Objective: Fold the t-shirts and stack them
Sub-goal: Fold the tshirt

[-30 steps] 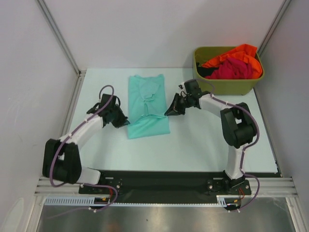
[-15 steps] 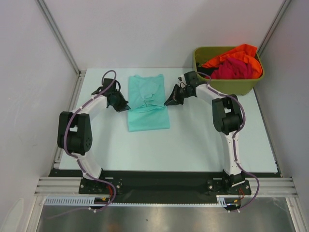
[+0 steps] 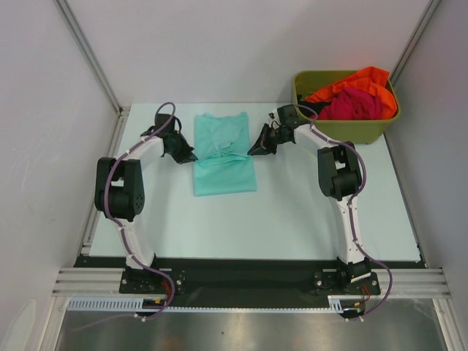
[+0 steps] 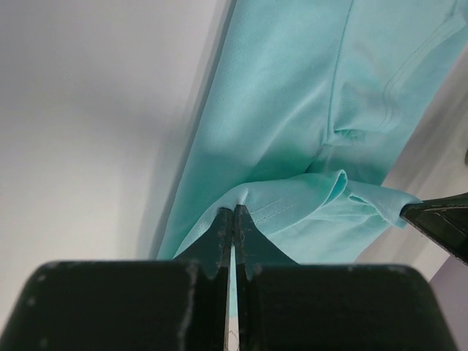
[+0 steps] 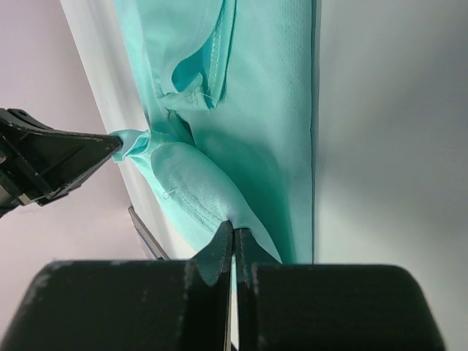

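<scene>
We find no words, labels, brand marks, numbers or signs that we can read in any of the three views.

Teal t-shirt (image 3: 223,146), orange t-shirt (image 3: 363,78), magenta t-shirt (image 3: 352,107), olive bin (image 3: 344,131).

Left arm (image 3: 117,194) and right arm (image 3: 338,174) extend to the upper centre of the top view. Left gripper (image 3: 189,155) and right gripper (image 3: 254,150) point inward, jaws pressed together.
</scene>
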Robot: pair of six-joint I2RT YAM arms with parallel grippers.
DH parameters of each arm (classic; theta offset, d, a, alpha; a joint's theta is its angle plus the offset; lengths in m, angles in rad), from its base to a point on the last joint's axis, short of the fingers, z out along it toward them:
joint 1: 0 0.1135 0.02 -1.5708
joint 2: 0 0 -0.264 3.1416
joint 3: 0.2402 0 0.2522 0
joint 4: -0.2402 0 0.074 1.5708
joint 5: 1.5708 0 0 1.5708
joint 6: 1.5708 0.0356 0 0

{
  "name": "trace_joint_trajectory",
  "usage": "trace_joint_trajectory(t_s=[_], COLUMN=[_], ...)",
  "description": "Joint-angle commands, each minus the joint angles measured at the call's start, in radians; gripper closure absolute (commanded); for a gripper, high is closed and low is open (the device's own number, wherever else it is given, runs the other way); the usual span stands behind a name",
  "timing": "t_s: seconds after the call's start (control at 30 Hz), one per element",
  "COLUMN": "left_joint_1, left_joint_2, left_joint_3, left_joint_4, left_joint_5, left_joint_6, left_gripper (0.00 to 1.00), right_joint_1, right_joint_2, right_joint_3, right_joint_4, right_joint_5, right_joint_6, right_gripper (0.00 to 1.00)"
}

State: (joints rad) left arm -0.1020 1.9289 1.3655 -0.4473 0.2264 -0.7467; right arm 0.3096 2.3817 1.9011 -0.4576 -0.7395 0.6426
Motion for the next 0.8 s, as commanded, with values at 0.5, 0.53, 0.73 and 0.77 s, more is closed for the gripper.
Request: trace_joint_trajectory(t_s=[0.5, 0.53, 0.73, 0.77], left_joint_1=[0.033, 0.036, 0.041, 0.039], left_joint_2=[0.100, 0.099, -0.031, -0.056], left_joint_3=[0.130, 0.147, 0.192, 0.181], left_joint_4=[0.012, -0.002, -0.083, -0.085], left_joint_5=[0.054, 0.048, -0.186, -0.191], left_joint_6=[0.027, 0.035, 0.161, 0.174], left_gripper=[0.94, 0.91, 0.46, 0.43], right_joint_1=[-0.029, -0.029, -0.056, -0.056], right_joint_2=[0.125, 0.129, 0.188, 0.176], right_joint_3=[0.209, 0.223, 0.534, 0.546], right_joint_4=[-0.090, -0.098, -0.332, -0.393], right_joint_5=[0.026, 0.031, 0.123, 0.184], right_joint_6=[-0.043, -0.055, -0.200, -0.225], right_gripper=[0.78, 0.74, 0.46, 0.41])
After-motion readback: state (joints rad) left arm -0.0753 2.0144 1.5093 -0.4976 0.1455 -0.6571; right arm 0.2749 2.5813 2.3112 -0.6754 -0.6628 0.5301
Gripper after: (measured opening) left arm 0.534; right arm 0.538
